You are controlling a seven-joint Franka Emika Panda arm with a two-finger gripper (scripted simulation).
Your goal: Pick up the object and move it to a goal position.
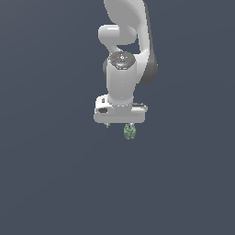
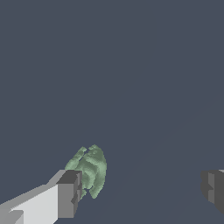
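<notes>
The object is a tiny pale-green knobbly blob (image 1: 129, 132) just under the white hand of my gripper (image 1: 118, 125), toward the exterior view's right. In the wrist view the blob (image 2: 89, 169) sits right against one grey fingertip (image 2: 70, 194). The other fingertip (image 2: 213, 189) is far from it. My gripper (image 2: 142, 190) is open wide and holds nothing. The blob lies off-centre between the jaws, close to one of them. I cannot tell whether it touches that fingertip.
A plain dark blue-grey surface (image 1: 55, 183) fills both views. The white arm (image 1: 123, 55) rises behind the hand in the exterior view. No goal marker shows.
</notes>
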